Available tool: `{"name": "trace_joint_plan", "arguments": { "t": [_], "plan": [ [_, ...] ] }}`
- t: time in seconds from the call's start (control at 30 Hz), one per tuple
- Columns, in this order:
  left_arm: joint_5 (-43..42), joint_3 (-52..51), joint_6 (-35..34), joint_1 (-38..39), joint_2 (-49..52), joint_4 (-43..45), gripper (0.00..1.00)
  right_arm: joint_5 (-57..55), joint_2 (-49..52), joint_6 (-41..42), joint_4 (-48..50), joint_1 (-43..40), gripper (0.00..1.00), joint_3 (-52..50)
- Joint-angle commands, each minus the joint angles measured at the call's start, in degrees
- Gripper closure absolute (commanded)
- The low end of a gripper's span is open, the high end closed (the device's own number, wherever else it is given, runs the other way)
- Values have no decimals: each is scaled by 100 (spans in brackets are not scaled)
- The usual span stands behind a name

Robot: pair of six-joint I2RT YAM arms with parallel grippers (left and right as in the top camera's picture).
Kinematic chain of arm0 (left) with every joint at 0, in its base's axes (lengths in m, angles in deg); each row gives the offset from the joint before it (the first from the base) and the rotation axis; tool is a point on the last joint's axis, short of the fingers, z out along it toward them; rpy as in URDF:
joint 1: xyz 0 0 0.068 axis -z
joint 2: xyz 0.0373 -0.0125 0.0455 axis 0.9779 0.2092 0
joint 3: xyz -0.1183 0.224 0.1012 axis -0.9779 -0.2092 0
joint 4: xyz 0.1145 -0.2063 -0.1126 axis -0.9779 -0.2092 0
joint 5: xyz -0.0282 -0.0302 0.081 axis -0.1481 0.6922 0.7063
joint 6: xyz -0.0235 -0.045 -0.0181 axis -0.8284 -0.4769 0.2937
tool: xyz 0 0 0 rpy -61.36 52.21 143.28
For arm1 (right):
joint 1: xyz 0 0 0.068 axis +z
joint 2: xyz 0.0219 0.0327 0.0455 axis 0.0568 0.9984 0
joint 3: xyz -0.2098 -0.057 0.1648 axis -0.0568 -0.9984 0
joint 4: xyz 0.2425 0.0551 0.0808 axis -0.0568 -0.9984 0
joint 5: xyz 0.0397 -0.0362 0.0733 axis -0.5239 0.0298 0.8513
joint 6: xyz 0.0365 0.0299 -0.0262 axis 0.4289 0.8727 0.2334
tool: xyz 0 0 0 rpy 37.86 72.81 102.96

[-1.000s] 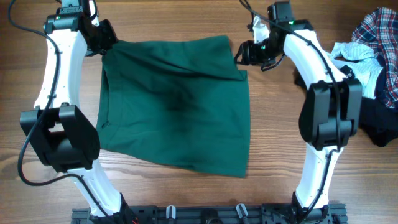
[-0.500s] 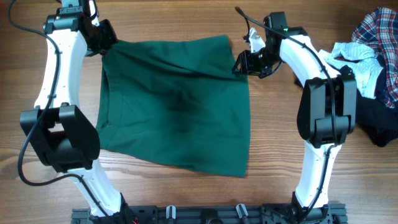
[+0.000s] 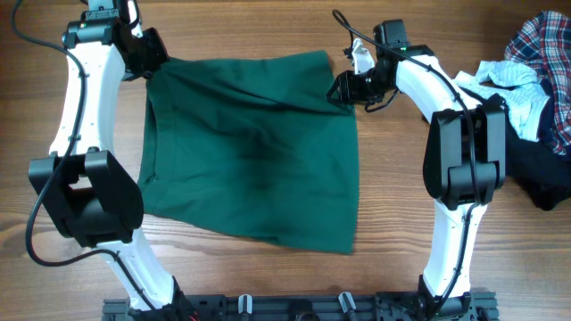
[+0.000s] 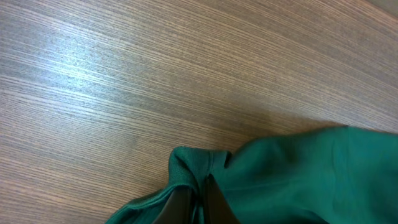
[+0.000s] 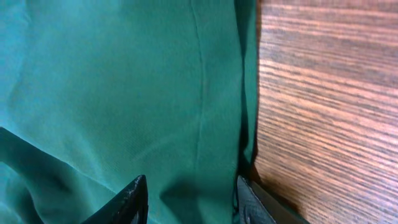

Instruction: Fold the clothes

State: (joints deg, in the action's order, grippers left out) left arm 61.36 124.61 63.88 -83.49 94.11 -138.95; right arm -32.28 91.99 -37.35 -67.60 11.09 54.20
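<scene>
Overhead, the matte dark green garment [image 3: 254,152] lies as a rough rectangle across the middle of the wood-grained bench [image 3: 268,27]. The left wrist view shows the left tool [image 4: 198,202] pinched tight on its bunched, creased corner. In the right wrist view, the right tool [image 5: 189,202] stands partly open, straddling the garment's smooth side edge.

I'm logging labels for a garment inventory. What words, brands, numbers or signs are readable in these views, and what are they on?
None can be read in any view.
The dark green garment shows no tag or print.
The plaid shirt carries only its check pattern.
The white piece and the black garment show no lettering.
The wooden table bears no text.
</scene>
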Motion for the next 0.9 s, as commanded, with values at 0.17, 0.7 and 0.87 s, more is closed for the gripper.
{"name": "trace_joint_plan", "arguments": {
  "t": [0.17, 0.7, 0.87],
  "plan": [
    [81, 20, 33, 7, -179, 17, 96, 306, 131, 70, 160, 125, 55, -33],
    [81, 20, 35, 11, -179, -9, 96, -782, 136, 490, -201, 162, 55, -35],
    [81, 20, 33, 11, -179, -9, 96, -774, 142, 498, -203, 160, 55, -37]
  ]
}}
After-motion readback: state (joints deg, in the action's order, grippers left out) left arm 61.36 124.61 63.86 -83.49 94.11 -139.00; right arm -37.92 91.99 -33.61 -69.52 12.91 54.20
